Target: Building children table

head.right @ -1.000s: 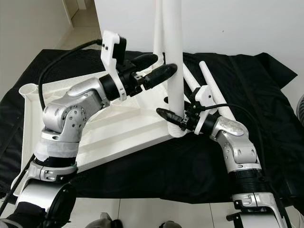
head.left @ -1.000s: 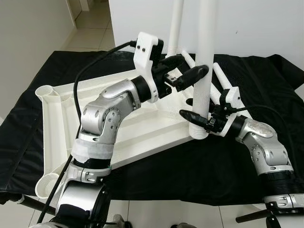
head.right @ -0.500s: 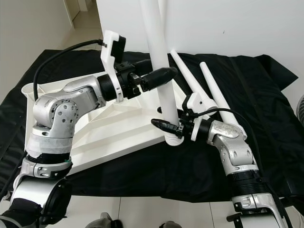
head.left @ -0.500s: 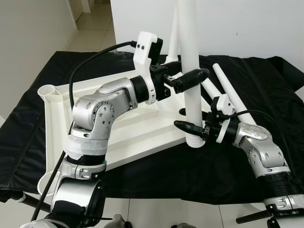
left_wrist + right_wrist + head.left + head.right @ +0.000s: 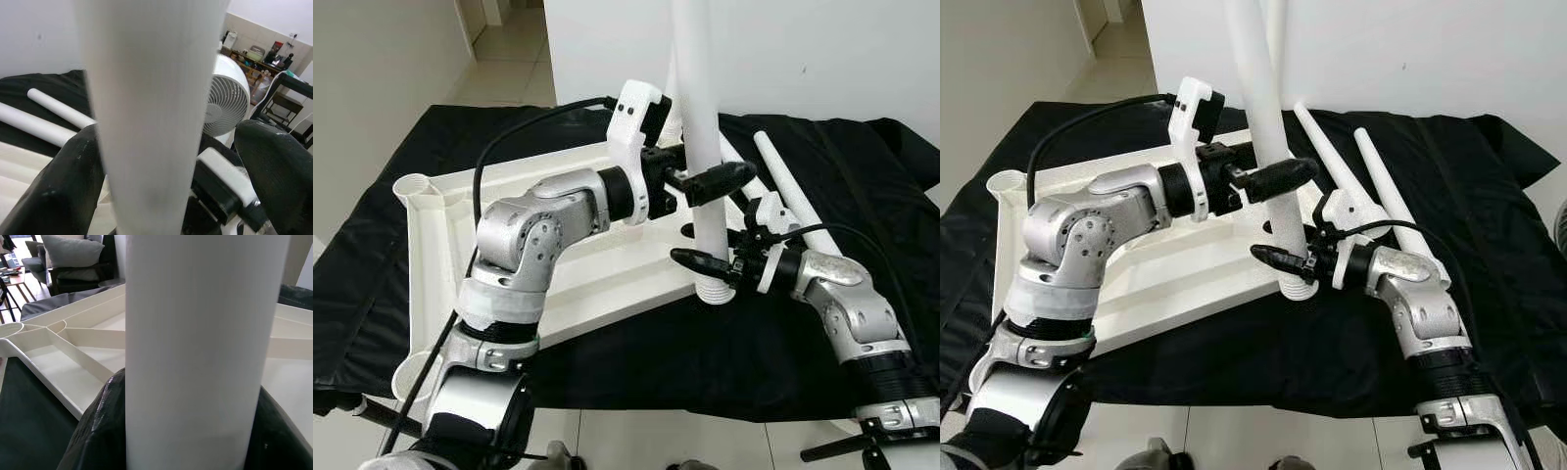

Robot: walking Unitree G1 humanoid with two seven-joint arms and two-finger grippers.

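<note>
The white tabletop [image 5: 421, 255] lies upside down on a black cloth, ribs facing up. A white table leg [image 5: 697, 108] stands nearly upright, its ribbed lower end at the tabletop's near right corner. My right gripper [image 5: 703, 257] is shut on the leg just above that end; the leg [image 5: 205, 347] sits tight between both black fingers [image 5: 100, 431]. My left gripper [image 5: 703, 181] is open and straddles the leg higher up. One finger [image 5: 68, 186] lies against the leg and the other [image 5: 276, 166] stands off it. I cannot tell whether the leg's end sits in a socket.
A second leg [image 5: 1278, 39] stands upright at the tabletop's far corner. Two loose legs [image 5: 1386, 196] lie on the black cloth [image 5: 862, 166] to the right. A white wall is close behind. A white fan [image 5: 227, 100] stands off to the side.
The held leg has shifted left and tilted slightly with my right gripper on it. My left gripper has slid from beside the leg to straddling it.
</note>
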